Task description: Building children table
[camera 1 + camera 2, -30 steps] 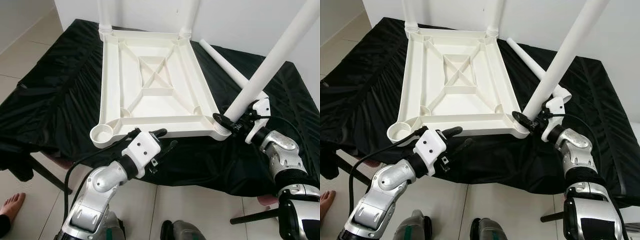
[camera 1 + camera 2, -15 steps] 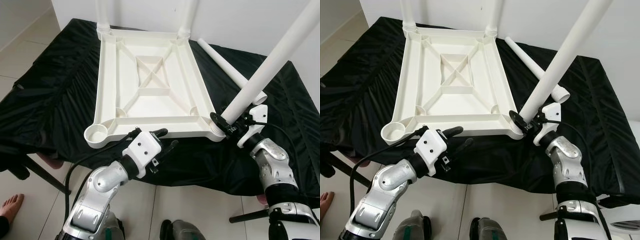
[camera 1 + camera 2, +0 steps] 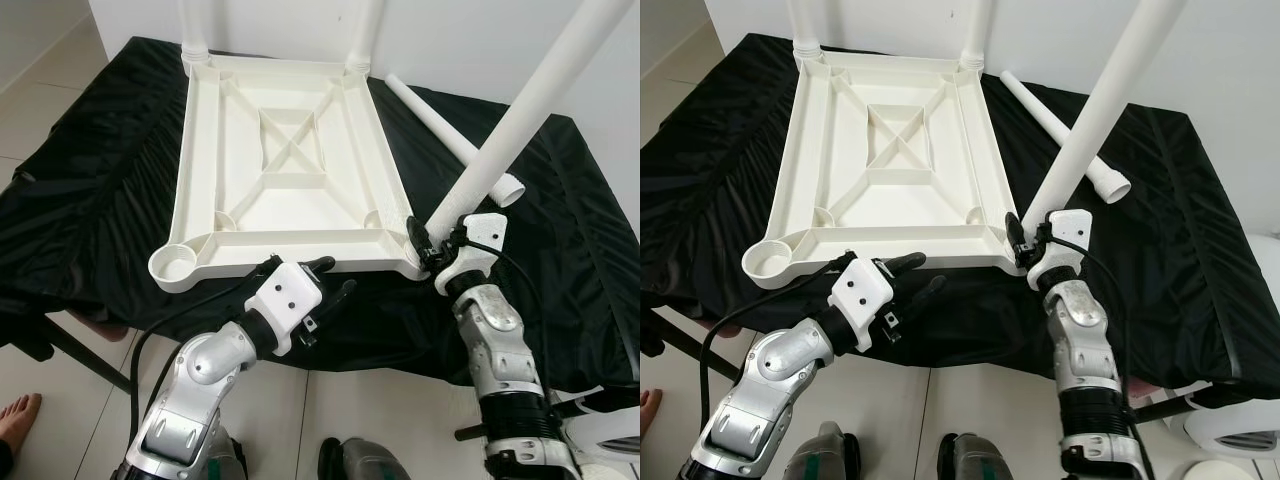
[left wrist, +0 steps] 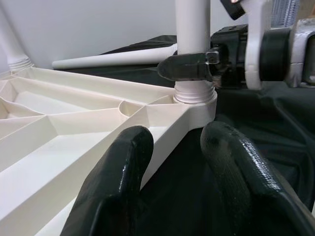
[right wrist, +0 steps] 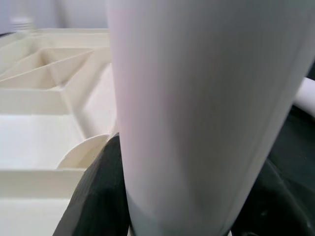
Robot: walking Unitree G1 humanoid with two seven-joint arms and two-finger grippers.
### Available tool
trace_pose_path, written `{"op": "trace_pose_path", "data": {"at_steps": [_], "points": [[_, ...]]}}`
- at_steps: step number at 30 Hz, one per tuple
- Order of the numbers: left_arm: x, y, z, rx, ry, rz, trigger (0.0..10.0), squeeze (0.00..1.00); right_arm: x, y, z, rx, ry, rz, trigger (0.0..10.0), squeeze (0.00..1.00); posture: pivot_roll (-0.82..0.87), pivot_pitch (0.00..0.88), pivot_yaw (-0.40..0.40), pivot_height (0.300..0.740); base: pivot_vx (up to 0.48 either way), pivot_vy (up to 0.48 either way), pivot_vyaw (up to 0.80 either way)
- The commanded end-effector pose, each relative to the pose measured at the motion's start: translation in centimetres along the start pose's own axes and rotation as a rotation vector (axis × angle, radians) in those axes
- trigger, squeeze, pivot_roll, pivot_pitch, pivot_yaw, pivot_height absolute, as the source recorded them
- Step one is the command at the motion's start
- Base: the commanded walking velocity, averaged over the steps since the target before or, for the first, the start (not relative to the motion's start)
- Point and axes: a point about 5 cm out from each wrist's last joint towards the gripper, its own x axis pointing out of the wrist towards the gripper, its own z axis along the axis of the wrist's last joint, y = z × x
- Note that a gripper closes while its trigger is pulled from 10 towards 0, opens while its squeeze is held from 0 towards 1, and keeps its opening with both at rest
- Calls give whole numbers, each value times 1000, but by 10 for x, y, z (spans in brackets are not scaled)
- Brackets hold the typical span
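Note:
The white plastic tabletop [image 3: 300, 262] lies upside down on a black cloth. Two white legs [image 3: 365, 30] stand in its far corners. My right gripper [image 3: 432, 245] is shut on a third white leg [image 3: 520, 120], gripping it just above the near right corner socket; the leg leans up to the right. In the left wrist view the held leg [image 4: 193, 39] sits in that socket. My left gripper [image 3: 335, 277] hovers open just in front of the tabletop's near edge, holding nothing. The near left socket [image 3: 172, 268] is empty. A loose leg [image 3: 440, 120] lies on the cloth at the back right.
The black cloth [image 3: 100, 180] drapes over the work surface's edges. A person's bare foot [image 3: 20, 410] rests on the tiled floor at the lower left. A dark stand leg [image 3: 85, 350] slants below the cloth's left side. A white wall rises behind.
The whole view has shifted a little. My right forearm has swung from the right side to below the gripper, which stays shut on the leg at the corner socket. The left gripper stays open.

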Motion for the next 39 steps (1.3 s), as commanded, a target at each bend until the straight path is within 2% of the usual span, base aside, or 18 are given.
{"op": "trace_pose_path", "data": {"at_steps": [1, 3, 5, 8, 11, 19, 20, 21, 22, 23, 30, 35, 39], "points": [[0, -1, -2, -12, 10, 46, 10000, 0, -3, -5, 0, -19, 8, -102, 10000, 0, 36, 69, -106, 740, 0, 0, 0], [0, -1, -2, -12, 10, 46, 10000, 0, -5, -2, 1, -18, 9, -121, 10000, 0, 36, 69, -106, 740, 0, 0, 0], [0, -1, -2, -17, 9, 52, 10000, 0, -7, 7, 1, -13, 15, -226, 10000, 0, 42, 63, -113, 740, 0, 0, 0], [0, -1, -2, -20, 8, 55, 10000, 0, -8, 15, 1, -5, 23, -287, 10000, 0, 44, 61, -115, 740, 0, 0, 0], [0, -2, -1, -22, 6, 55, 10000, 0, -8, 21, 2, -5, 20, -285, 10000, 0, 46, 57, -116, 740, 0, 0, 0], [-1, -2, -2, -23, 7, 51, 10000, 0, -11, 20, 1, 15, 41, -304, 10000, 0, 45, 54, -114, 740, 0, 0, 0], [-1, -2, -1, -22, 7, 50, 10000, 0, -12, 20, 2, 18, 39, -310, 10000, 90, 44, 54, -113, 740, 0, 0, 0], [-1, -2, -1, -22, 7, 50, 10000, 0, -12, 20, 2, 18, 39, -310, 10000, 90, 44, 54, -113, 740, 0, 0, 0], [-1, -2, -1, -23, 6, 50, 10000, 0, -12, 21, 2, 38, 38, -309, 10000, 831, 44, 54, -113, 740, 0, 0, 0], [-1, -2, -1, -23, 5, 49, 10000, 0, -12, 21, 3, 49, 34, -310, 10000, 1000, 43, 51, -112, 740, 0, 0, 0], [-1, -2, -1, -25, 4, 47, 10000, 0, -14, 16, 7, 36, 11, -278, 10000, 1000, 42, 48, -112, 740, 0, 0, 0], [-1, -3, -1, -24, 4, 47, 10000, 0, -18, 8, 11, 50, -15, -189, 10000, 1000, 40, 48, -112, 740, 0, 0, 0], [0, -2, -1, -24, 3, 47, 10000, 0, -24, -1, 13, 48, -30, -56, 10000, 1000, 35, 48, -112, 740, 0, 0, 0]]}}
